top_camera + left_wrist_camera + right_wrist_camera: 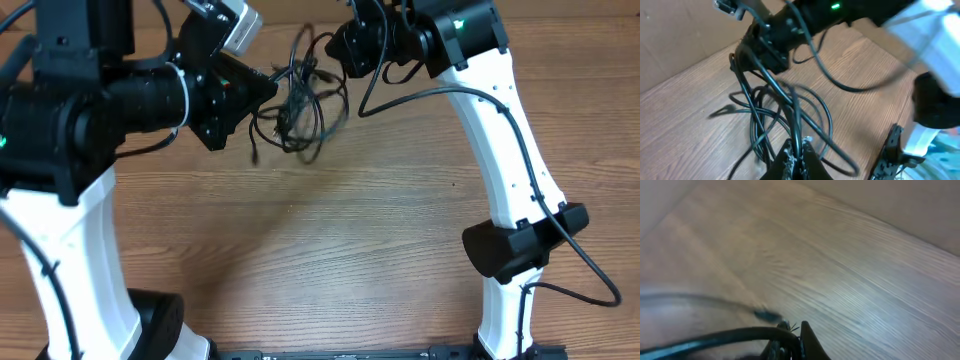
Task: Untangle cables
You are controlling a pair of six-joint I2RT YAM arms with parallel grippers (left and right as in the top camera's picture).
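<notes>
Nearest the overhead camera was the left arm (90, 100), its black housing covering the upper left of the table (350, 220). Your left tool (268, 88) and right tool (338, 55) faced each other near the far edge. The cables (300, 110) were strung between them as one knotted bunch. One loose end (254, 150) hung down on the left. You could not tell from above whether the lowest loop touched the wood. Judge the task as early: no cord lay separated, and every loop was yet to be drawn out.

From the left wrist camera, you saw the left tool closed on a strand at the bottom edge of the picture. Several loops crossed above it and ran up to the right tool, which gripped the bunch from the opposite side. How the loops interlocked was hard to read where they overlapped.

From the right wrist camera, the picture was blurred. You saw the right tool pinched shut on one cord running off to the left. The rest of the bunch was out of frame. A small dark tip (767, 315) beside the tool was too smeared to identify.
</notes>
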